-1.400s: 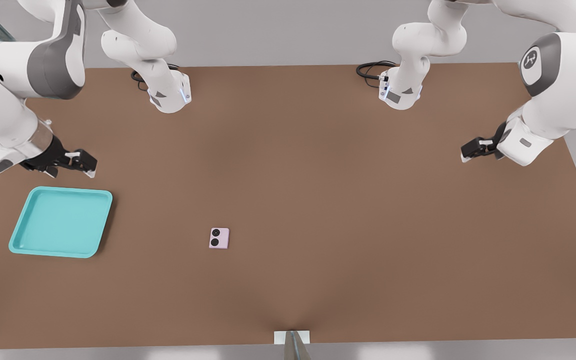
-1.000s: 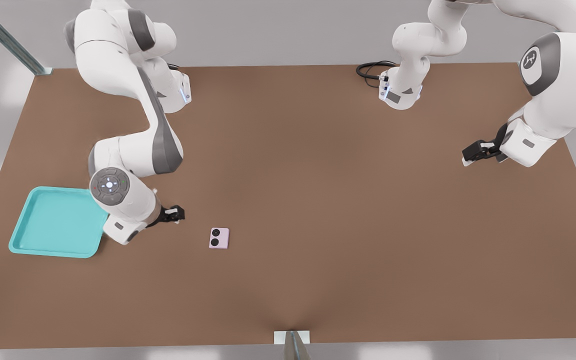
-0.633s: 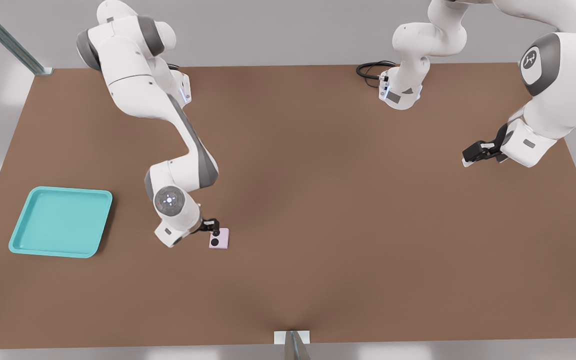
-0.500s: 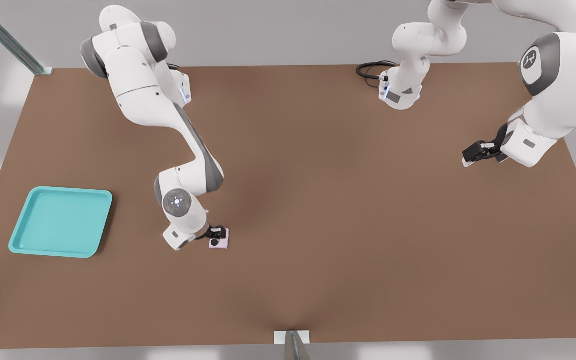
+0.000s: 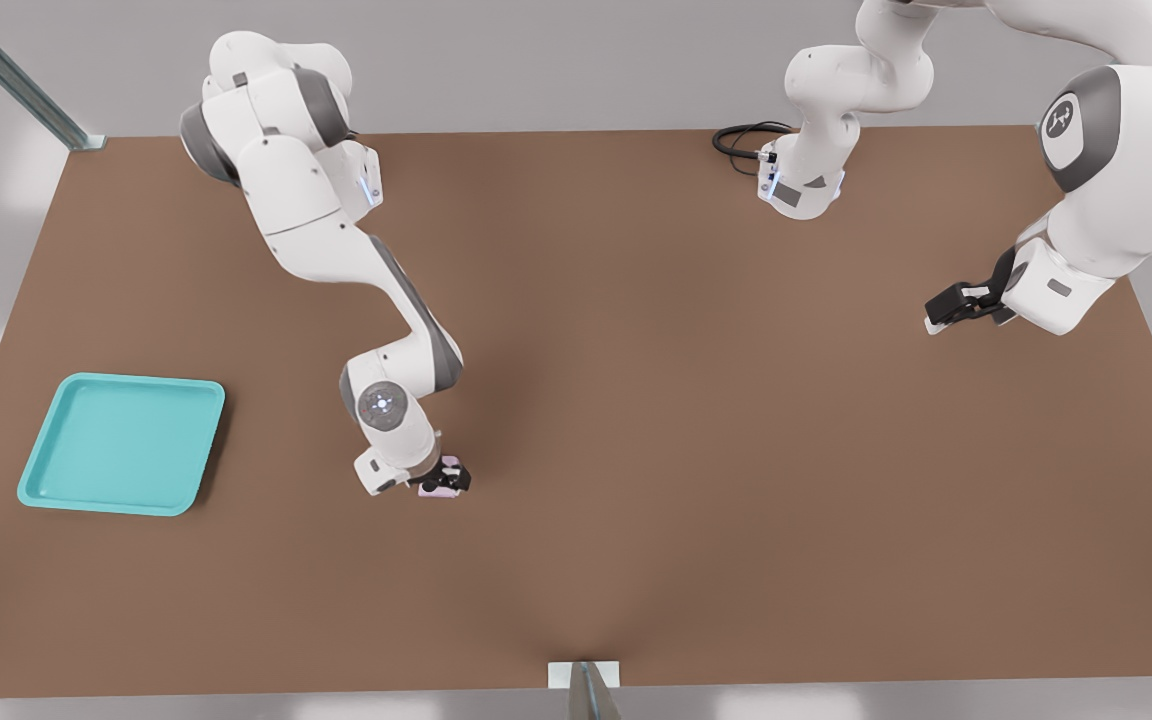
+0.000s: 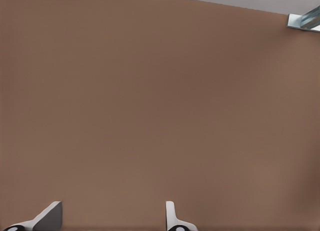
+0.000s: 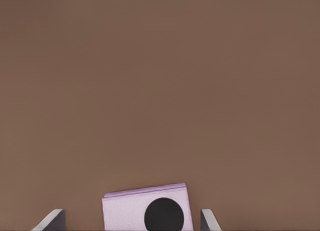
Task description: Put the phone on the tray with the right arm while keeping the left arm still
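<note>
One phone, one tray, gripper seemingly straddling.

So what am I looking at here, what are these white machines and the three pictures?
They are simulated robot arms bolted to a brown table. The wide picture looks down on the scene; the other two come from cameras on the arms' wrists. The right arm has its claw down at a small lilac phone. Its wrist view shows the phone lying between two spread fingertips, not gripped. A turquoise tray, at the front view's left, has nothing in it.
</note>
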`<state>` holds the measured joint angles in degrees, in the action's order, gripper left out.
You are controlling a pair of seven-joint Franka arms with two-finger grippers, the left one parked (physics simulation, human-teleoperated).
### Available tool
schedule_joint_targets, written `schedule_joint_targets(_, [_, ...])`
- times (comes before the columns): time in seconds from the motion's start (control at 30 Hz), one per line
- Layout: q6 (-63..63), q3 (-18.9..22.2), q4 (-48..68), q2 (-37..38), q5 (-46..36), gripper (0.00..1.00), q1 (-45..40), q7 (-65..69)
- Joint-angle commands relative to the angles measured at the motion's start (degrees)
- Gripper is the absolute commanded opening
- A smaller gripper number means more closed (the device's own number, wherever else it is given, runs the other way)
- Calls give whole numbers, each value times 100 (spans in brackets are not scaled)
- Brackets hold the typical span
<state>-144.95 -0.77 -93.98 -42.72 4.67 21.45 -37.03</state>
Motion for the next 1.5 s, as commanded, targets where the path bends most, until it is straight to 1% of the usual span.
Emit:
schedule_joint_targets(0.0, [-209,6,-41,-8,210,100,0,-859])
schedule_joint_targets(0.13, [-209,-2,-146,1,210,100,0,-454])
schedule_joint_targets(0.27, [-192,-11,-278,18,210,100,0,293])
schedule_joint_targets(0.4, [-200,-125,-331,-8,210,100,0,275])
schedule_joint_targets(0.63, [-306,-125,-340,-210,201,100,0,266])
schedule_joint_targets(0.97, [-385,-134,-340,-184,192,100,0,196])
schedule_joint_targets(1.07, [-376,-134,-340,-184,192,81,0,196])
schedule_joint_targets(1.1, [-376,-134,-340,-184,192,78,0,196])
schedule_joint_targets(1.2, [-350,-143,-340,-114,192,75,-9,196])
schedule_joint_targets(1.33, [-332,-143,-357,-61,192,75,0,205])
schedule_joint_targets(1.37, [-280,-143,-366,35,192,75,-18,222])
schedule_joint_targets(1.47, [230,-160,-603,818,210,75,-352,433])
